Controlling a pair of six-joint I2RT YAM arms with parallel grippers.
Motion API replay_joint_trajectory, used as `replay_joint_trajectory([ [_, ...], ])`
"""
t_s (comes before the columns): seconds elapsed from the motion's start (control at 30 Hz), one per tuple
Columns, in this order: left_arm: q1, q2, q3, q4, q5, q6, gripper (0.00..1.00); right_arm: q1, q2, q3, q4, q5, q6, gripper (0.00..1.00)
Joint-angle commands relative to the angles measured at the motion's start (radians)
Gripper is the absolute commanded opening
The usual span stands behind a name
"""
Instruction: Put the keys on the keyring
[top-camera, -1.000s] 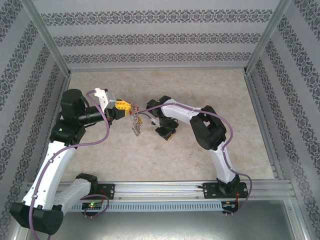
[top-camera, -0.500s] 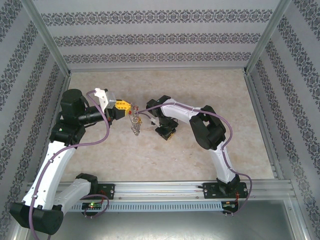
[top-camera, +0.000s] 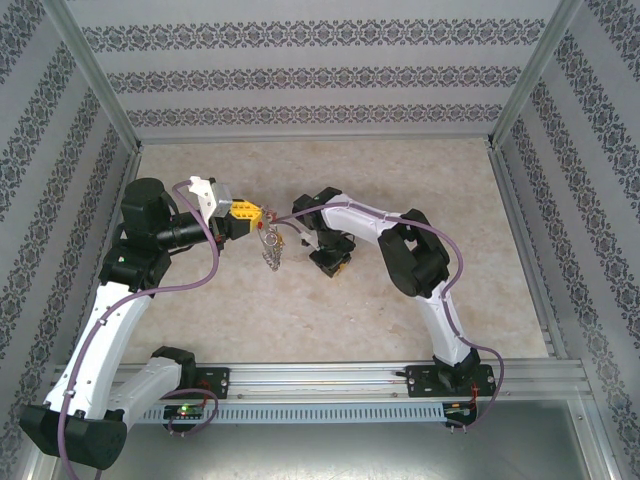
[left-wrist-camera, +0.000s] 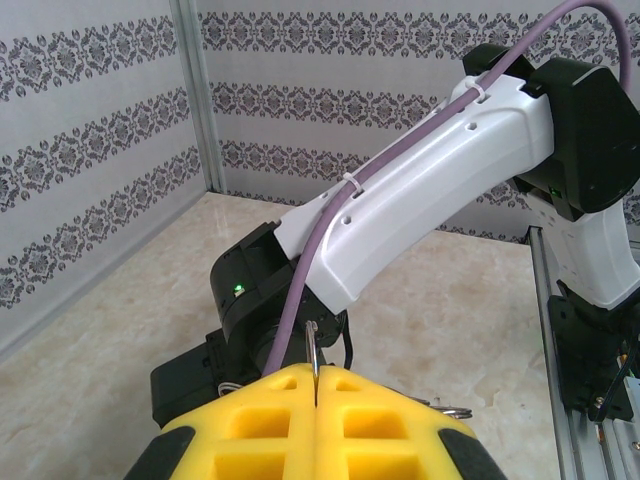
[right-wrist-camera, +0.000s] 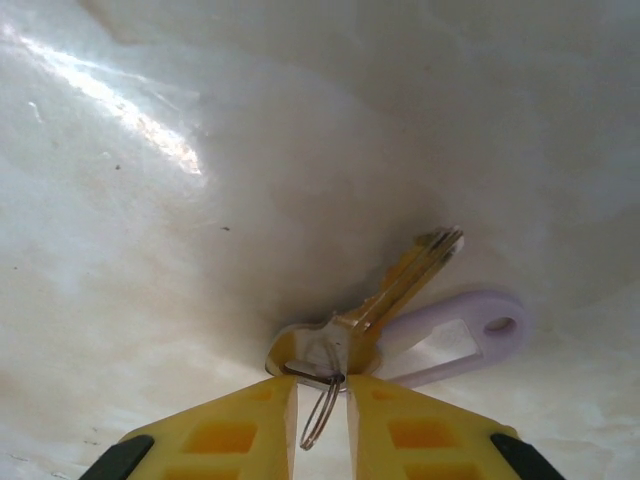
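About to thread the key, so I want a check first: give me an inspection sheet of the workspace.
Surface: pale marbled table, glossy.
Job's things: keyring hangs from left gripper; key with lilac tag at right gripper.
Clutter: nothing seen.
Grippers: left shut on keyring; right part open around the key's small ring.
Cables: purple cable tied along each arm.
Surroundings: patterned walls, metal frame.

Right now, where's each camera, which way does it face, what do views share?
Top external: above and behind the bases, looking down at the table; both arms show.
Left wrist: behind the shut left hand, facing the right arm; it pinches the keyring.
Right wrist: behind the right hand, facing down at the table, brass key and lilac tag.
Shared: top and left wrist both show the right arm.
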Motion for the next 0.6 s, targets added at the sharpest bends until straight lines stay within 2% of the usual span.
replay_joint_trajectory([
  [0.0,0.009,-0.008,-0.012,0.057,0.013,-0.004,0.0,-0.009,0.031,0.019,-0.008,-0.008,-0.004,0.18],
  [0.33,0.008,-0.007,-0.013,0.061,0.013,-0.005,0.0,-0.035,0.042,0.05,-0.011,-0.04,-0.006,0.16],
  [0.57,0.007,-0.006,-0.013,0.061,0.015,-0.006,0.0,-0.05,0.05,0.084,-0.029,-0.043,-0.012,0.2],
])
